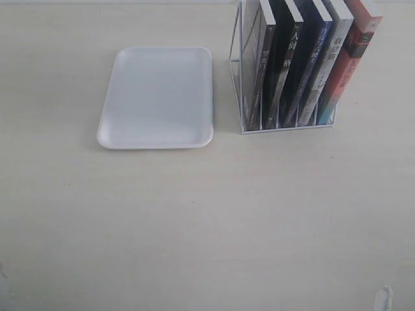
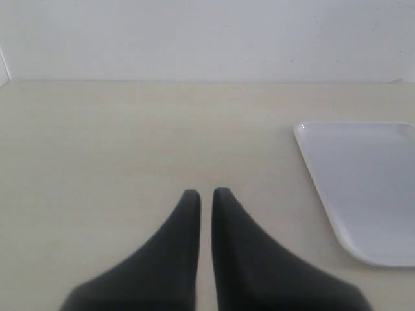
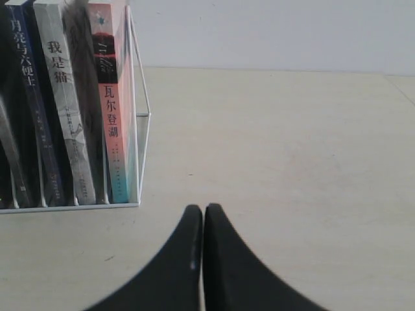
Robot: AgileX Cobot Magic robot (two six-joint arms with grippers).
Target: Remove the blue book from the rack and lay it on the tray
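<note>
The white tray (image 1: 157,97) lies flat and bare at the left centre of the table, and its corner shows as the tray (image 2: 363,175) in the left wrist view. Just to its right stands the white wire rack (image 1: 285,129), holding several upright books. The blue book (image 1: 310,65) shows its dark navy spine third from the left, between a black-spined book and a grey-spined one. The right wrist view shows the blue book (image 3: 32,103) and the rack (image 3: 65,208). My left gripper (image 2: 206,193) and right gripper (image 3: 204,208) are both shut on nothing, low over bare table and apart from everything.
A red-orange-spined book (image 1: 350,61) leans at the rack's right end, next to a grey-spined one (image 1: 327,65). Two black-spined books (image 1: 275,65) fill the left slots. A pale wall (image 2: 207,39) rises behind the table's far edge.
</note>
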